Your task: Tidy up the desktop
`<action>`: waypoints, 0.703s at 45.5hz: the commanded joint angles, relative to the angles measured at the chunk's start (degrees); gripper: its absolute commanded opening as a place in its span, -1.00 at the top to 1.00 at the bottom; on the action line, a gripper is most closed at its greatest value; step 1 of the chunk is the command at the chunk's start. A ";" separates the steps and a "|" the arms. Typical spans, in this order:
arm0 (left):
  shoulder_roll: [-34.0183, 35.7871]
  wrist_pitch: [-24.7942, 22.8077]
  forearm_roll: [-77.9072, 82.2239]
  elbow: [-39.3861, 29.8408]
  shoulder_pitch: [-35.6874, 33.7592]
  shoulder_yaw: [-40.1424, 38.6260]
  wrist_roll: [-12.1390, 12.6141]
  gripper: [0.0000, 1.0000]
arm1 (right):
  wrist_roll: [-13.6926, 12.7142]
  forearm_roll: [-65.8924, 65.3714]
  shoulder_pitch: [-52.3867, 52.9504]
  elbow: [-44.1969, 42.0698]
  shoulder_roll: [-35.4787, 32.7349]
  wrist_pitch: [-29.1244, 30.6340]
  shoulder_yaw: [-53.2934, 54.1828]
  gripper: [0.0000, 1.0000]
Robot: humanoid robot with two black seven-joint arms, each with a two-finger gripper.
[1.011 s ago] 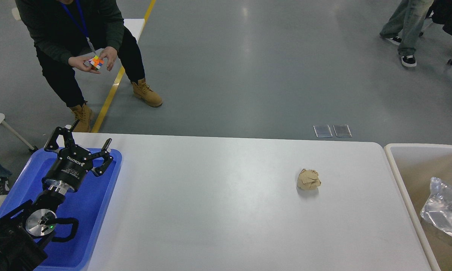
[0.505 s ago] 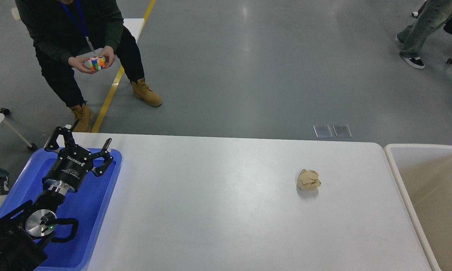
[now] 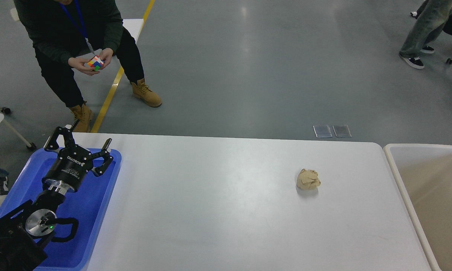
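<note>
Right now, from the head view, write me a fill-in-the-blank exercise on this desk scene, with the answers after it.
1. The crumpled paper ball lies on the white ____.
2. The left gripper hangs over the blue tray with its fingers ____.
3. The beige bin stands at the desktop's ____ end.
4. The person beyond the desk holds a colourful ____.

Missing words: desktop; open; right; cube

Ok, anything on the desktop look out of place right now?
Yes: a crumpled brown paper ball sits alone on the desktop, right of centre, short of the bin. The left claw is open over the blue tray, far from it.
</note>
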 commanded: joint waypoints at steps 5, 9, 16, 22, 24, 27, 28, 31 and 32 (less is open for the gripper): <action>0.00 0.00 0.00 0.00 0.01 -0.07 0.00 -0.98 | 0.14 -1.26 13.26 6.18 10.61 1.35 -15.47 -1.00; 0.00 0.00 0.00 0.00 0.01 -0.07 0.00 -0.98 | 0.05 -1.26 16.16 8.72 13.42 2.49 -16.97 -1.00; 0.00 0.00 0.00 0.00 0.01 -0.07 0.00 -0.98 | -0.04 -1.08 20.56 13.30 18.70 8.11 -19.34 -1.00; 0.00 0.00 0.00 0.00 0.01 -0.07 0.00 -0.98 | -0.04 -0.99 24.33 18.22 22.83 12.24 -21.01 -1.00; 0.00 0.00 0.00 0.00 0.01 -0.07 0.00 -0.98 | -0.04 -0.99 25.83 19.97 23.97 14.34 -21.54 -1.00; 0.00 0.00 0.00 0.00 0.01 -0.07 0.00 -0.98 | -0.04 -0.99 28.11 22.44 24.94 19.09 -22.24 -1.00; 0.00 0.00 0.00 0.00 0.01 -0.07 0.00 -0.98 | -0.04 -0.99 28.90 23.31 25.21 20.58 -22.24 -1.00; 0.00 0.00 0.00 0.00 0.01 -0.07 0.00 -0.98 | -0.04 -0.91 30.31 25.34 25.74 23.49 -22.24 -1.00; 0.00 0.00 0.00 0.00 0.01 -0.07 0.00 -0.98 | -0.04 -0.91 30.66 26.04 25.91 24.02 -22.24 -1.00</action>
